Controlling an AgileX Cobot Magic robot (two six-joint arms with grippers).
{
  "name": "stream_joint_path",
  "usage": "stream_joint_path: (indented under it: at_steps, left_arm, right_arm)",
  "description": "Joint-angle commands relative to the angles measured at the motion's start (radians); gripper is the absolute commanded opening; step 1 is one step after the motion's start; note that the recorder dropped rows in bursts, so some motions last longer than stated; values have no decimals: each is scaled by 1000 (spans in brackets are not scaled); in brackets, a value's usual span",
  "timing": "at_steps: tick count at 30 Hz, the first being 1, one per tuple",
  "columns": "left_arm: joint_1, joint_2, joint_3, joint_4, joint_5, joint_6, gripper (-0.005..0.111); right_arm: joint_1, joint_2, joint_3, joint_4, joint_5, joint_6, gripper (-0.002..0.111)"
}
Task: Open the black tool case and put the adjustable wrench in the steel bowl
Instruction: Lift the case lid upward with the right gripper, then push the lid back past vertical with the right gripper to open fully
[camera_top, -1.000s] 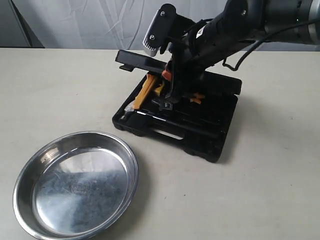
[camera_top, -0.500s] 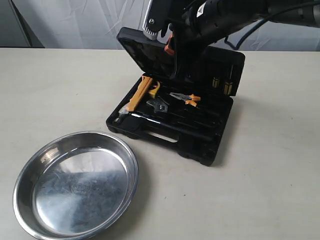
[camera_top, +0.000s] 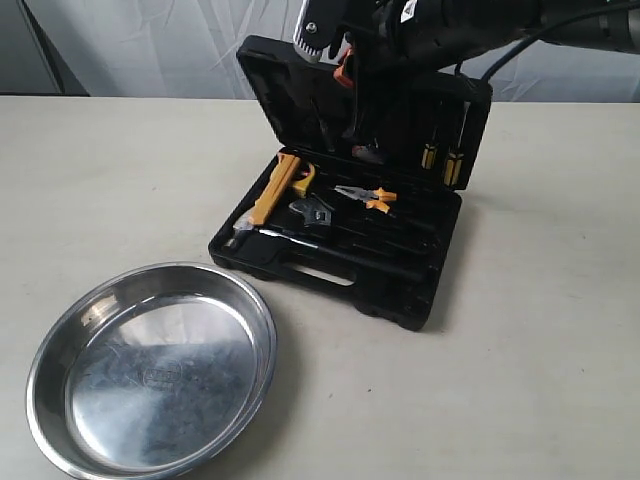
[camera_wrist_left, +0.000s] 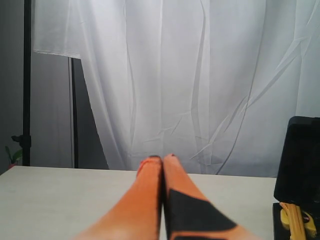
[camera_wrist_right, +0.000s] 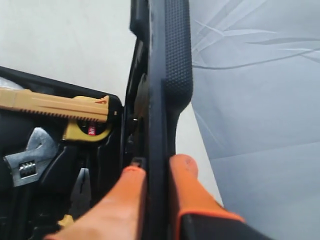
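along its upright top edge — right gripper (camera_wrist_right: 159, 167) clamps the black tool case (camera_top: 385, 278).

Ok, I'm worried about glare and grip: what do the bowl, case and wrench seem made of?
The steel bowl: polished metal, mirror reflections. The black tool case: likely moulded plastic, matte, pebbled lid texture. The adjustable wrench: dull grey metal head; its dark handle's material is unclear.
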Motion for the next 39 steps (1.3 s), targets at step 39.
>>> stream_joint_path:
  at_steps: [39]
  left_arm:
    - [-2,5,-4,2,-5,1,0]
  right_arm:
    - [-83,75,-10,-33,-211,-8,-1]
